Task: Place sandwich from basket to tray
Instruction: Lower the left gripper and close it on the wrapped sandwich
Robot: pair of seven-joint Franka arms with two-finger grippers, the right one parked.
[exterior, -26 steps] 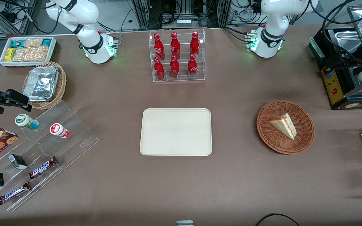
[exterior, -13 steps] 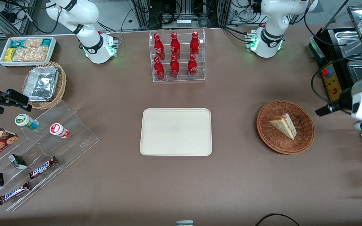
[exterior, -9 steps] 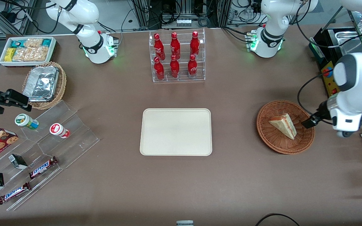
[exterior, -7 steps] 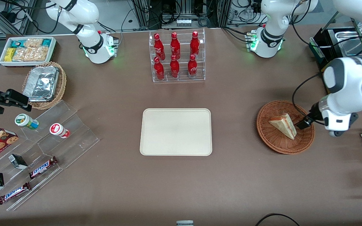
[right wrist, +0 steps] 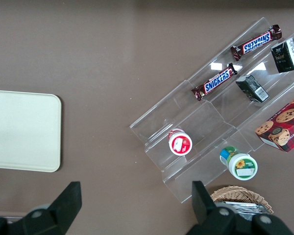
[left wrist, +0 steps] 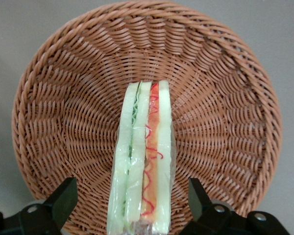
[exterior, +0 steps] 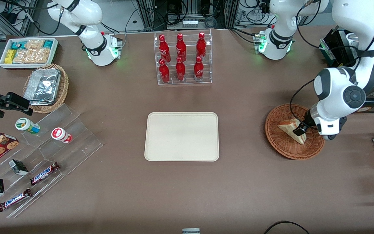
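Front view, left to right: the tray (exterior: 181, 136) lies bare on the brown surface (exterior: 239, 182); well apart from it, toward the working arm's end, the basket (exterior: 284, 148) holds the sandwich (exterior: 287, 127). The gripper (exterior: 299, 131) hovers over the sandwich, fingers (left wrist: 63, 198) apart, straddling its cut edge without touching.

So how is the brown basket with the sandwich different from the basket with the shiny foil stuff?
The basket is reddish-brown; the foil basket is lighter tan. The basket holds a sandwich; the foil basket holds foil containers. The basket sits toward the working arm's end, with the open pincer straddling the sandwich; the foil basket sits toward the parked arm's end, with nothing reaching into it. Both are round woven wicker.
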